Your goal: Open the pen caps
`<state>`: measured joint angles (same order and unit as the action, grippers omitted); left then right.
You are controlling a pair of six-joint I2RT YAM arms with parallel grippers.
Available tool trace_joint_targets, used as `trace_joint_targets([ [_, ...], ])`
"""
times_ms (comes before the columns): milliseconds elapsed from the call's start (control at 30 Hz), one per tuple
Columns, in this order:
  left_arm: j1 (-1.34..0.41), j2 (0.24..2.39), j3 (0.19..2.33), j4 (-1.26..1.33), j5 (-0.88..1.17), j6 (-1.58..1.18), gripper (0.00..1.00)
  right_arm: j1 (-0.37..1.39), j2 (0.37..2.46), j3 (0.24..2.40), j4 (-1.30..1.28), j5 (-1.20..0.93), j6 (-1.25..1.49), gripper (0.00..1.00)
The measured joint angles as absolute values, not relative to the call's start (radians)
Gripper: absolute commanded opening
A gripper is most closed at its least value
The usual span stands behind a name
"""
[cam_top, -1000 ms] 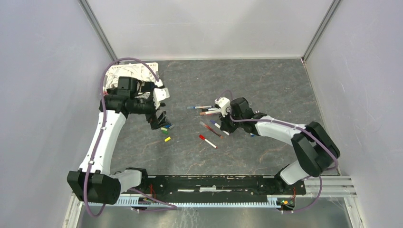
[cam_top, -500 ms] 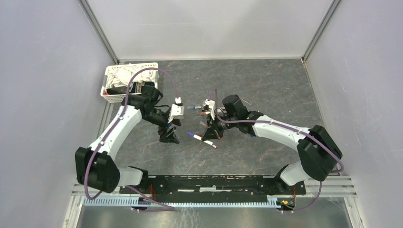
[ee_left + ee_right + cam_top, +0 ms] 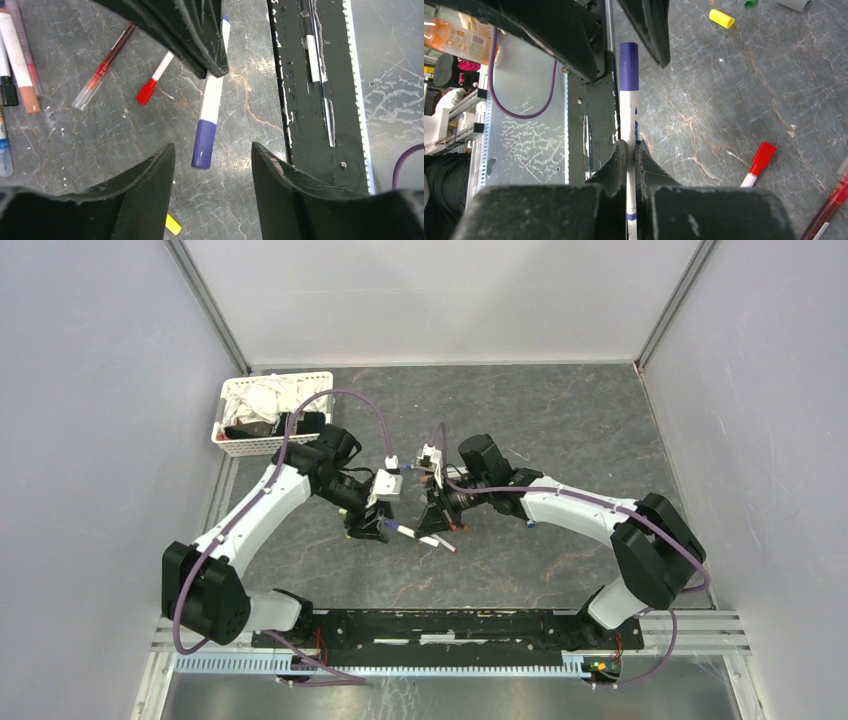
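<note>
A: What had changed in that last second?
B: Both arms had come together at mid-table. The left claw (image 3: pixel 211 150) had left its spot near the basket (image 3: pixel 232 445) and swung in to meet the right claw (image 3: pixel 630 150). The right had come up from the scattered pens with a pen (image 3: pixel 629 105).
A: And the claws themselves?
B: The right was pressed tight on the white barrel, with the purple cap (image 3: pixel 203 145) pointing at the left arm. The left had been at its widest and had begun to narrow. Its fingers were spread either side of the cap, with a gap showing on both sides and no contact.
A: So the cap was on?
B: Yes, seated on the pen, which looked to be held clear of the table (image 3: pixel 560 430). I judged a squeeze and a pull apart to be next. A yellow cap (image 3: pixel 721 19) lay loose already, and a red pen (image 3: pixel 150 87) lay capped below.
A: Any writing?
B: There was small blue print on the barrel by the right fingers, too small to read. An orange bottle (image 3: pixel 461 35) beyond the table carried a label, also illegible. I could make out no brand.
</note>
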<state>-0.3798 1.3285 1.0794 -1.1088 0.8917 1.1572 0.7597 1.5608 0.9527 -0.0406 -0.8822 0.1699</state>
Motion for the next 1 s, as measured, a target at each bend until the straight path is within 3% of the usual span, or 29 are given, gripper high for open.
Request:
trace_joint_targets([
  [267, -0.417, 1.329, 1.032, -1.073, 0.878, 1.144, 0.20, 0.764, 1.571, 0.963, -0.009, -0.915, 0.191, 0.00],
  [333, -0.417, 1.328, 1.032, -1.071, 0.866, 1.143, 0.05, 0.765, 1.572, 0.963, -0.008, -0.916, 0.190, 0.01],
  [500, -0.419, 1.326, 1.031, -1.066, 0.855, 1.143, 0.02, 0.765, 1.581, 0.963, 0.000, -0.921, 0.197, 0.42],
  [600, -0.419, 1.326, 1.031, -1.064, 0.848, 1.143, 0.02, 0.771, 1.589, 0.962, 0.028, -0.924, 0.224, 0.51],
  [733, -0.419, 1.323, 1.031, -1.063, 0.849, 1.142, 0.02, 0.792, 1.610, 0.955, 0.107, -0.934, 0.273, 0.50],
  [833, -0.419, 1.317, 1.031, -1.063, 0.850, 1.142, 0.02, 0.802, 1.632, 0.944, 0.163, -0.940, 0.314, 0.45],
  [900, -0.419, 1.314, 1.031, -1.064, 0.851, 1.142, 0.02, 0.806, 1.649, 0.942, 0.187, -0.942, 0.337, 0.36],
  [1000, -0.419, 1.313, 1.031, -1.064, 0.851, 1.142, 0.02, 0.807, 1.665, 0.942, 0.210, -0.942, 0.357, 0.14],
])
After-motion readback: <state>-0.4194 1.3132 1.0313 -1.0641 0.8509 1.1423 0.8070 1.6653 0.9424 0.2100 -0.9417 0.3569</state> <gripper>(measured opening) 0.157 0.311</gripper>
